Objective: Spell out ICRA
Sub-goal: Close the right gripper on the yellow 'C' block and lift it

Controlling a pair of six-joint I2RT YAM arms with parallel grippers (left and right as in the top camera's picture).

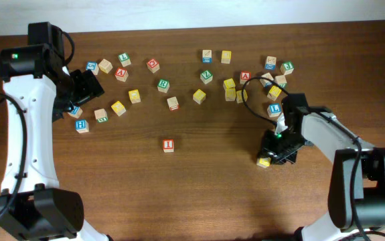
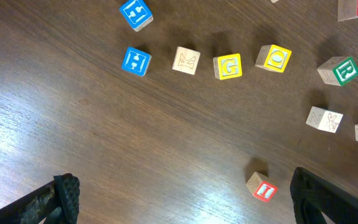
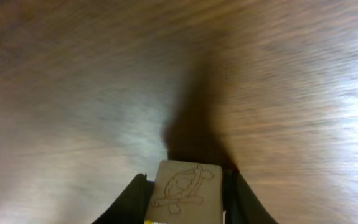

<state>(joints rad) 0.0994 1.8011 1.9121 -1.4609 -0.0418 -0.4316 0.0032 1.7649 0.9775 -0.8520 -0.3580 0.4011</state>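
A red I block lies alone on the wooden table, in front of the scattered letter blocks. It also shows in the left wrist view. My left gripper hovers open and empty over the left blocks. My right gripper is low at the right, shut on a yellow-edged block. In the right wrist view this block shows an engraved picture face between the jaws; its letter is hidden. A red A block and a green R block lie in the back row.
Many letter blocks are scattered across the back of the table. The left wrist view shows two blue blocks, a plain wooden block, a yellow G block and a green R block. A black cable loops near the right blocks.
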